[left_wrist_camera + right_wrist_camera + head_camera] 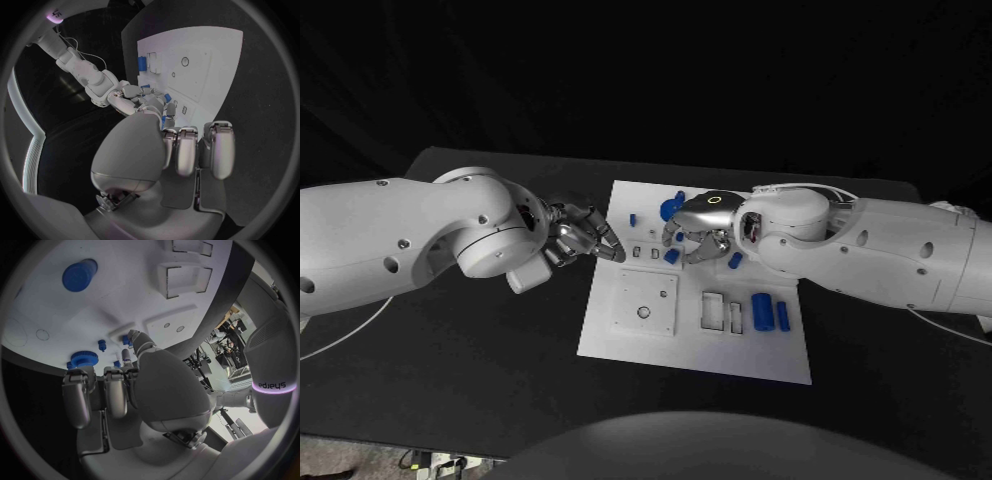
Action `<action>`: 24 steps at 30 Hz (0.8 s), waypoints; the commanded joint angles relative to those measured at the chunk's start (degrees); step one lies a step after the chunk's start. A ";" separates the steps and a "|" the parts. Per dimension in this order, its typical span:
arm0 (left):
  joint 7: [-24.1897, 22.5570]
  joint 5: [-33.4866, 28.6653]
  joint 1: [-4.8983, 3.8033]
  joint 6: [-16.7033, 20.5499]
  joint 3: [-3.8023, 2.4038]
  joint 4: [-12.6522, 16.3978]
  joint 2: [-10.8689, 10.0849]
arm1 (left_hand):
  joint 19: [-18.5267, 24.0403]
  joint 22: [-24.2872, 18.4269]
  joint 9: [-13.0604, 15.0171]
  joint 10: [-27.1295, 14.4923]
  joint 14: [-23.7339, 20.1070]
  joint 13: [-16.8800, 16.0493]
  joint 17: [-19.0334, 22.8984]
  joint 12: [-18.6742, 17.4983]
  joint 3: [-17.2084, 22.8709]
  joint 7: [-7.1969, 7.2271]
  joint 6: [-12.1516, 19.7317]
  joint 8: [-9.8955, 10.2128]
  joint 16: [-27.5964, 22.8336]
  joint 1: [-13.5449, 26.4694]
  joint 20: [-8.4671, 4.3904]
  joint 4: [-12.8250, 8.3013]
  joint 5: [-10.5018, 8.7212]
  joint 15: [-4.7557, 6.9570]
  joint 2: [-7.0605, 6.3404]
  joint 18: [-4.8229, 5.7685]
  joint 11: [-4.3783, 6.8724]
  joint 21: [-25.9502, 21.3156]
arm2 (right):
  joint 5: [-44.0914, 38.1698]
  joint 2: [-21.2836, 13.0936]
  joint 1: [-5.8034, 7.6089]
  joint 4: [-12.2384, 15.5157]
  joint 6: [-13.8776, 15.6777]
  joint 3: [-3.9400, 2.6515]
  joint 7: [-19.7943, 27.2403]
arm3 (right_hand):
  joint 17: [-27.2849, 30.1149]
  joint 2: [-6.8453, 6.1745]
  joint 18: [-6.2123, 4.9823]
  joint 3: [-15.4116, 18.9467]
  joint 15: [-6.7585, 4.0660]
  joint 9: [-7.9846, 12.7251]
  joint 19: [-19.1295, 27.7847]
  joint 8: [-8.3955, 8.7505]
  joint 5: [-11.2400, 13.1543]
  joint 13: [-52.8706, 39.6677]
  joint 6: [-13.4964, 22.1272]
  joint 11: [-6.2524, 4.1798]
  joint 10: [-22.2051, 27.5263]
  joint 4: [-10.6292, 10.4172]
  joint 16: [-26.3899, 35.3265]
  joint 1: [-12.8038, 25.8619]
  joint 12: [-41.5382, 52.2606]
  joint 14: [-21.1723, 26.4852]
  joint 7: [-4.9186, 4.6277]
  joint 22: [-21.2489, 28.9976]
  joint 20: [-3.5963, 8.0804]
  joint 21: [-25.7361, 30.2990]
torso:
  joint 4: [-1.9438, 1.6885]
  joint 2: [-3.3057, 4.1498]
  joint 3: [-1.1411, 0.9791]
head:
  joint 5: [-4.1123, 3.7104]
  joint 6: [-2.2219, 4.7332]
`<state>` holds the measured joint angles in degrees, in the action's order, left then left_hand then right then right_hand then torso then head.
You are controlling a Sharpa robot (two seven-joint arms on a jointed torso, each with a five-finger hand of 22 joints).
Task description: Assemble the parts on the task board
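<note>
The white task board (646, 335) lies in the middle of the table. My right hand (697, 236) hovers over its far part, fingers curled, and holds nothing. A blue gear (672, 207) (81, 359) stands just beyond that hand. Two blue cylinders (762, 310) lie side by side near the board's right edge. My left hand (583, 240) (190, 150) sits at the board's left edge, fingers curled in around nothing. The left wrist view shows the right hand (140, 100) over the board (206, 65).
On the board are a square plate with a round hole (646, 300), two rectangular sockets (723, 310), another small blue part (632, 218) at the far left and one (734, 260) by the right hand. Black table (473, 360) surrounds the board.
</note>
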<state>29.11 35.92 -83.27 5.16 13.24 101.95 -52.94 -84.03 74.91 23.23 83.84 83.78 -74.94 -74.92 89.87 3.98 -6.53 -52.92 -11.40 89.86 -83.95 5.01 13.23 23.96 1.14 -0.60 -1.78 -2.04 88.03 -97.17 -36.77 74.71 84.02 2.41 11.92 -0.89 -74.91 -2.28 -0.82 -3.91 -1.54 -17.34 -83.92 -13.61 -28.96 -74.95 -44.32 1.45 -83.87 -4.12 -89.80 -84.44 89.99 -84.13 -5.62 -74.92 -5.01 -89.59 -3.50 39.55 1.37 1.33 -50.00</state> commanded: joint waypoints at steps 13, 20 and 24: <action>-0.22 0.45 0.29 -1.19 -0.02 -0.18 0.39 | -2.99 11.49 -0.28 6.16 6.22 -15.06 -15.08 0.13 0.18 0.05 -0.47 0.21 0.14 0.14 0.48 -0.23 -0.05 -0.29 0.44 0.68 -0.15 -0.35 | -0.78 0.59 -1.24 -1.34 1.94 -0.01 0.63 | -15.09 -0.99 0.49 -2.24 0.55 -1.92 -5.00 -0.28 2.34 -15.05 -1.03 0.11 -6.13 0.26 -0.20 1.17 0.01 -5.87 -0.25 -14.65 -0.47 0.54 | 0.00 -0.04 0.08 | 0.15 0.00; -0.20 0.52 0.32 -1.23 -0.02 -0.24 0.51 | -2.90 11.39 -0.44 6.16 6.22 -15.06 -15.08 0.13 0.25 0.09 -0.61 0.19 0.14 -0.02 0.49 -0.30 -0.17 -0.29 0.63 0.64 -0.12 -0.43 | -1.05 0.77 -1.60 -1.70 1.12 -0.01 0.22 | -15.09 -1.31 0.36 -2.90 0.55 -2.72 -4.58 -0.18 3.62 -15.05 -0.68 0.09 -6.13 0.58 -0.20 1.41 0.01 -5.87 -0.21 -14.48 -0.49 0.92 | 0.04 -0.06 0.08 | 0.21 0.00; -0.20 0.54 0.34 -1.20 -0.02 -0.28 0.58 | -2.79 11.27 -0.54 6.16 6.22 -15.06 -15.08 0.13 0.35 0.12 -0.70 0.17 0.14 -0.21 0.50 -0.39 -0.20 -0.28 0.80 0.60 -0.10 -0.52 | -1.19 0.84 -1.93 -1.96 1.08 -0.01 0.11 | -15.09 -1.31 0.29 -3.90 0.65 -4.46 -4.34 -1.19 3.47 -15.05 -1.57 0.06 -6.13 1.28 -0.20 1.22 0.01 -5.87 -0.28 -14.39 -0.45 1.14 | 0.07 -0.07 0.09 | 0.18 0.00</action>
<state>29.12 36.29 -82.95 4.73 13.25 101.63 -52.51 -84.03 74.90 22.73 83.84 83.77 -74.95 -74.91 89.87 4.14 -6.32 -53.12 -11.41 89.86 -84.19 5.00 13.08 23.96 1.13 -0.36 -1.79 -2.04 87.75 -97.30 -36.03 73.02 82.19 3.97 11.79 -0.77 -74.95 -3.41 -0.82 -7.66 -1.33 -21.69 -83.92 -14.66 -25.57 -74.94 -45.72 1.45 -83.86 -2.78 -89.80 -83.31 89.99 -83.92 -5.88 -74.90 -5.01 -88.63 -3.46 39.48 1.44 1.52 -50.00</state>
